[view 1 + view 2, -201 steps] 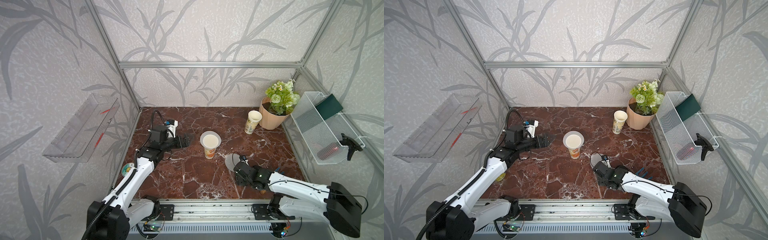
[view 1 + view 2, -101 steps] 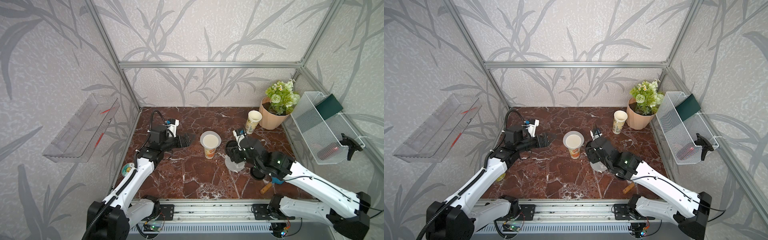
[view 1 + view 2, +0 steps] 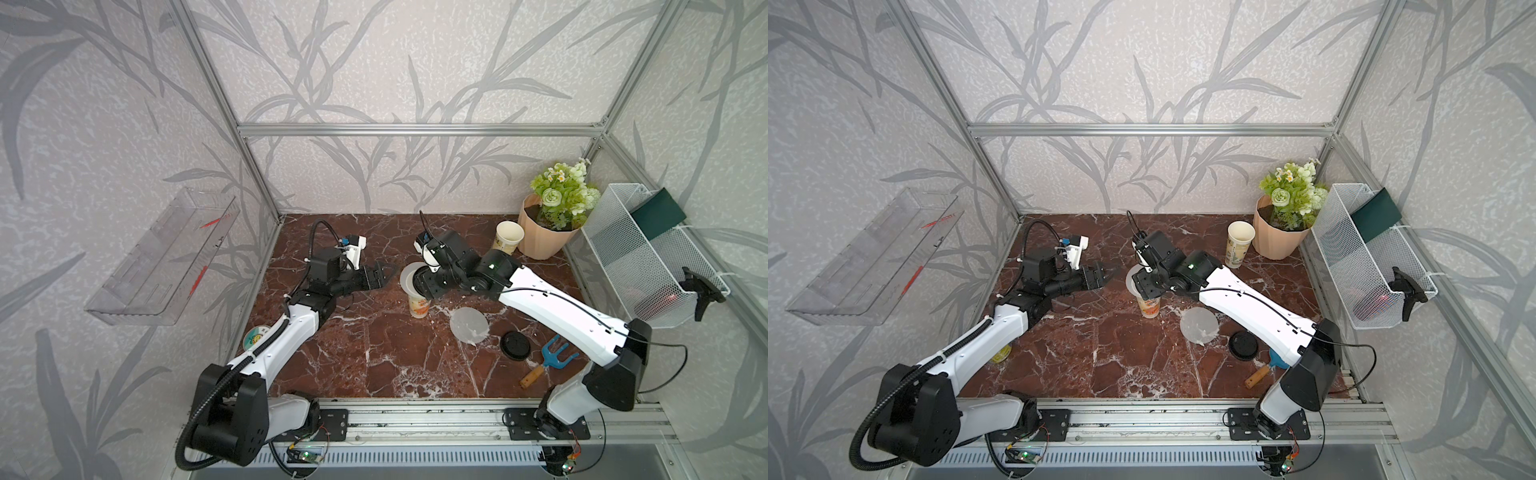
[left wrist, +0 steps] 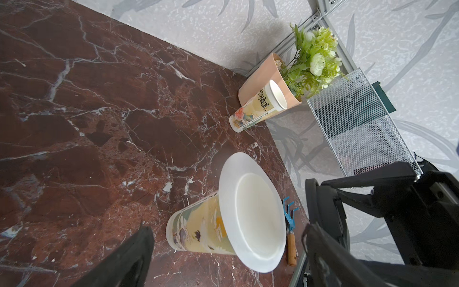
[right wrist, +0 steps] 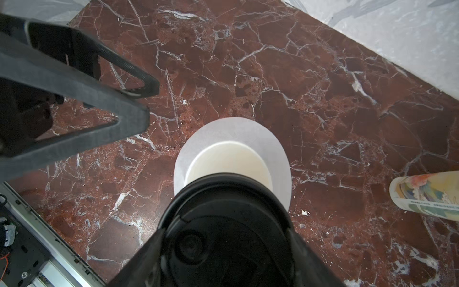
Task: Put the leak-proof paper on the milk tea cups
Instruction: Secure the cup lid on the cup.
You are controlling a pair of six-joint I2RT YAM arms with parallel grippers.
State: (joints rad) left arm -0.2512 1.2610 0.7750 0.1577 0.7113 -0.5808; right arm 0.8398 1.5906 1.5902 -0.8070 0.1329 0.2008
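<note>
I see one paper disc (image 3: 408,275) sitting on the middle cup (image 3: 419,308), directly under my right gripper (image 3: 424,286), which clamps a black lid (image 5: 223,223); left gripper (image 3: 380,276) spread wide just beside; second disc (image 3: 469,326) flat on table (image 3: 365,345).

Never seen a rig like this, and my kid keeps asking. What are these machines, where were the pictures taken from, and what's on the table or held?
Two robot arms work at a marble table, each ending in a two-fingered gripper. Two pictures look down from overhead; two come from cameras on the arms' wrists. The covered cup wears a translucent paper disc; the bare cup stands by a flower pot. A spare disc, a loose black lid and a blue rake lie on the table. The left gripper is open and empty; the right gripper holds a second black lid above the covered cup.
</note>
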